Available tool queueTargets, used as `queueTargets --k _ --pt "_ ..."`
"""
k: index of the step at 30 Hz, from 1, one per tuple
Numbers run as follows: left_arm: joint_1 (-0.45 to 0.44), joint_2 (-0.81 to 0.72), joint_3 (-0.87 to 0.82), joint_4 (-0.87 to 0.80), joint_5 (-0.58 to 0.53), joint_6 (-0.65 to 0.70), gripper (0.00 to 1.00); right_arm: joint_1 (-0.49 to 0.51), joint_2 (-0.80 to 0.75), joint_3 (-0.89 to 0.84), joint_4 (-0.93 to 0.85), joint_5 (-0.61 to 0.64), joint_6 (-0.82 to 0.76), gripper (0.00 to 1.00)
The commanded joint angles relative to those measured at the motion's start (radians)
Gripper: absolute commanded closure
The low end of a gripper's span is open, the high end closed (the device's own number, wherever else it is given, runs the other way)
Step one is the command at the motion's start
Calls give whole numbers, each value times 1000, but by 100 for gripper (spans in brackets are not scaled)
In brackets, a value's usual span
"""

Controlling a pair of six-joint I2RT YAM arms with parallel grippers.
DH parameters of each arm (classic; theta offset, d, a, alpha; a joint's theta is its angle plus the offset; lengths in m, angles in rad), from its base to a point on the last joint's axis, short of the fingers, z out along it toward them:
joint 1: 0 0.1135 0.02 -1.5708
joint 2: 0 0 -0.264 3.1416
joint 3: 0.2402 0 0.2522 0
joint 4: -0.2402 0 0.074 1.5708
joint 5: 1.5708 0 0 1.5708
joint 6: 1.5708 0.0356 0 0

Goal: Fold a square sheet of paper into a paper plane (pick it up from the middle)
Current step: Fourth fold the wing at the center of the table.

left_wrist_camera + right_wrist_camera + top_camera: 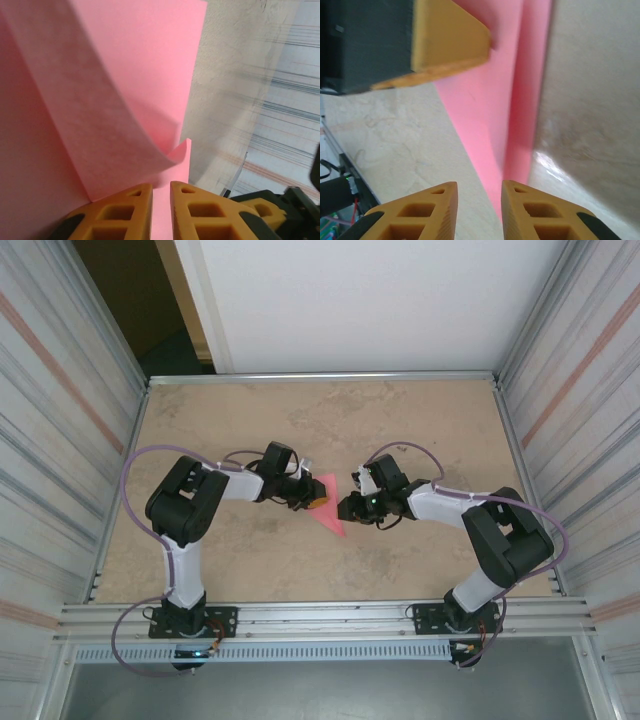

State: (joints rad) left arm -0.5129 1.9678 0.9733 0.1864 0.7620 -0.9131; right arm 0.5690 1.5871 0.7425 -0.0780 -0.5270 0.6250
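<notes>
Two yellow fingers of the left gripper (pixel 161 187) are pinched together on the paper (pixel 130 60), whose near flap curls up just ahead of them instead of lying creased. Opposite, the right gripper (pixel 479 186) has its jaws apart and holds nothing. The paper's narrow folded tip lies just ahead of its fingers on the table (pixel 590 100). With only one pinch point, I judge that any pull or twist from the left could drag the sheet, spring the fold open or tear the thin paper.
</notes>
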Motion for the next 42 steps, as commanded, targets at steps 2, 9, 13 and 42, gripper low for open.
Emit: queueTargets --k 2,9,13,42 --pt "-4 14 22 -16 -3 26 82 9 7 -11 -50 3 5 71" --pt "-4 14 24 -21 -3 26 82 26 53 11 -28 -36 -5 80" --pt "-5 14 25 -23 -4 27 82 25 69 15 -24 -42 -8 81" --pt "-4 5 41 -59 -4 51 81 -27 116 -67 94 -143 15 100"
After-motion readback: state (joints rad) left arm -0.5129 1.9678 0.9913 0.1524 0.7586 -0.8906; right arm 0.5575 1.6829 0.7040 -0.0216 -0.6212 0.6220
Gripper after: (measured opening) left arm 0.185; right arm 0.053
